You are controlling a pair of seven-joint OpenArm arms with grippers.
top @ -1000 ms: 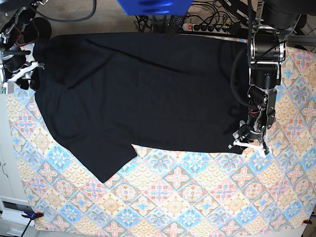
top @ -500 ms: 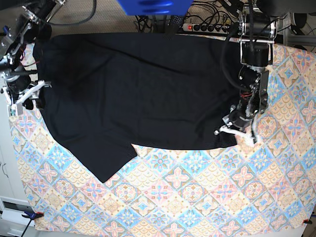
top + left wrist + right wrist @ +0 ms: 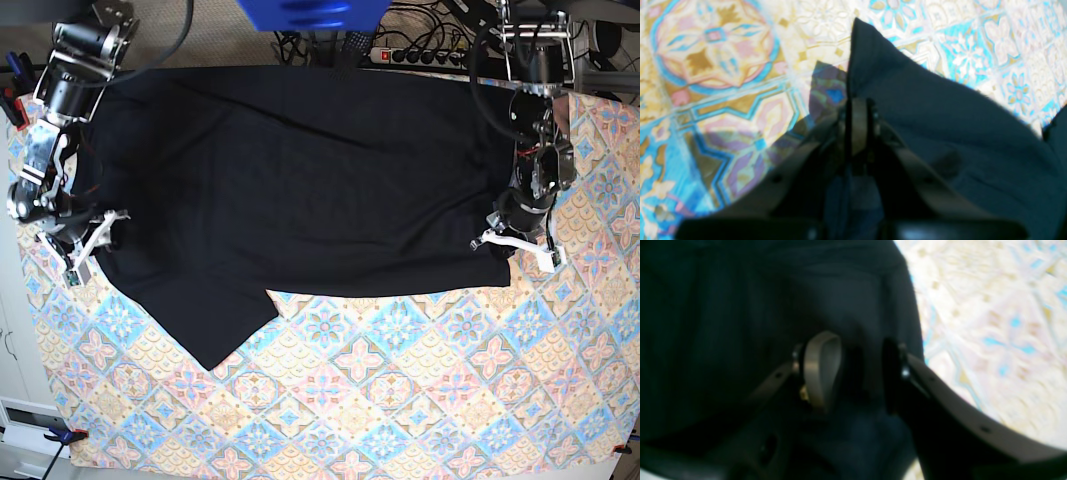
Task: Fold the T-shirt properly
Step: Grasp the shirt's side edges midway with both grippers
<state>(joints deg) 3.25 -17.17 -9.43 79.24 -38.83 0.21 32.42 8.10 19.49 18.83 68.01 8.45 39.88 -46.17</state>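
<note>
Grasp step: my left gripper clamped on T-shirt corner, right of frame. My right gripper apart over left edge, must close before lifting.

1. This looks like a robotics lab or test bench rather than a home.
2. Two black robot arms are mounted at the work surface's far edge, at 11 and 1 o'clock in the base view.
3. A power strip and a tangle of loose cables lie on the floor at 12 to 1 o'clock.
4. The table carries a patterned tile-print cloth, held by a clamp at 7 o'clock.
</note>
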